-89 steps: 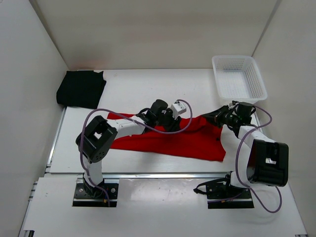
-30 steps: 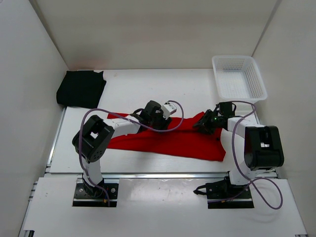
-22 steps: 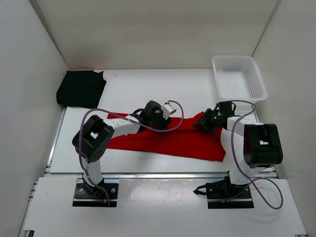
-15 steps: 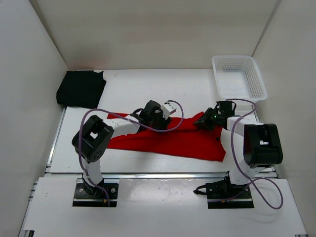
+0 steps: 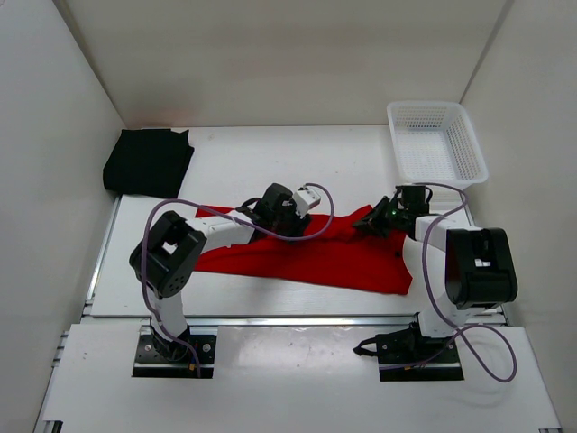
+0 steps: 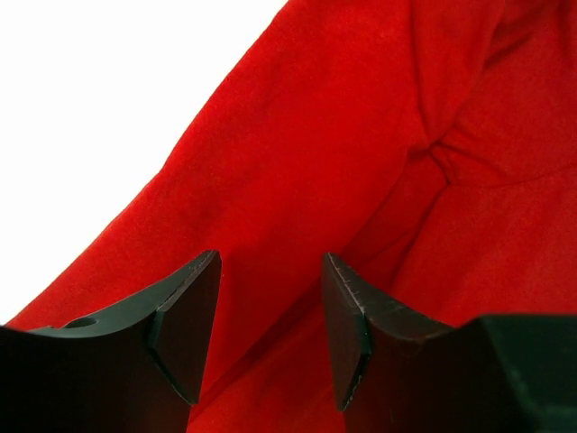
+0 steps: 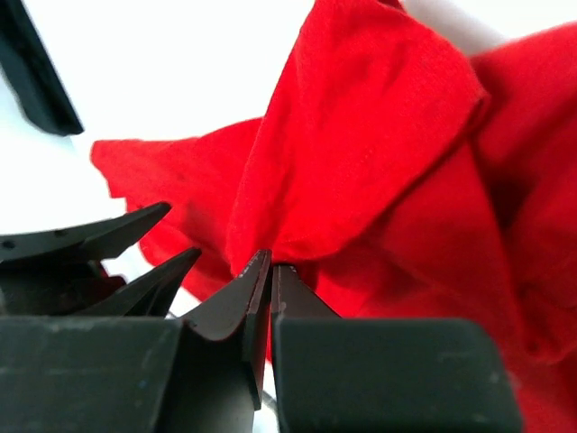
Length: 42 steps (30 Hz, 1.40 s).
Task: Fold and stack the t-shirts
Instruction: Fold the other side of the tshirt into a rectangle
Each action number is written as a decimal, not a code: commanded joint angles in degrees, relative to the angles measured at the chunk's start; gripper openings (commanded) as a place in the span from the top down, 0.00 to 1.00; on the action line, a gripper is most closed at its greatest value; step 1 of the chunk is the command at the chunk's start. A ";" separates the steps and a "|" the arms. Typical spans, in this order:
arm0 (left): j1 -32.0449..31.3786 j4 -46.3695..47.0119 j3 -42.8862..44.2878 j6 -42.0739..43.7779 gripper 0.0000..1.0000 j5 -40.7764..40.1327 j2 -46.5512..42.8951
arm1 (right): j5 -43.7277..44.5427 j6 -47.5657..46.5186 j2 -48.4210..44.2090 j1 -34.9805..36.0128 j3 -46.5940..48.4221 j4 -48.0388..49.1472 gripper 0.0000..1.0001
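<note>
Folding of the red t-shirt (image 5: 306,257) is at the grasping stage: the right gripper (image 7: 270,268) is closed tight on a raised fold of its cloth, with the rest of the garment spreading out flat on the table (image 5: 270,153) below and to the left of it. The left gripper (image 6: 270,271) hangs just above the same shirt with its jaws apart, gripping nothing. A black t-shirt (image 5: 147,162) sits folded well off to the left of the left gripper, and a white mesh basket (image 5: 442,183) stands just beyond the right gripper. The next move appears to call for the right gripper to open and let go of the cloth, so it can be spread flatter.
</note>
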 commanded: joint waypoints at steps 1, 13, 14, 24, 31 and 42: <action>0.08 0.02 -0.24 0.39 0.41 -0.47 -3.92 | -3.41 3.83 -5.11 -0.25 -0.95 1.99 1.00; -0.01 0.03 -1.56 1.53 0.41 -0.47 -5.24 | -7.45 13.24 -16.03 1.33 -10.70 -0.12 0.99; -0.01 0.46 -1.56 1.10 0.41 -0.99 -5.41 | -7.98 13.77 -15.77 2.29 -10.97 -1.69 1.00; -0.53 -0.24 -1.91 1.44 0.40 -0.65 -5.68 | -7.55 15.35 -21.29 3.97 -13.78 -5.75 0.84; -1.76 -3.30 1.25 5.39 0.41 1.28 -7.26 | -10.27 11.14 -26.83 1.77 -10.98 -10.83 0.77; -15.11 -2.36 0.29 9.98 0.33 3.41 -7.44 | 4.12 -3.80 -30.09 -4.47 -10.89 -24.99 0.77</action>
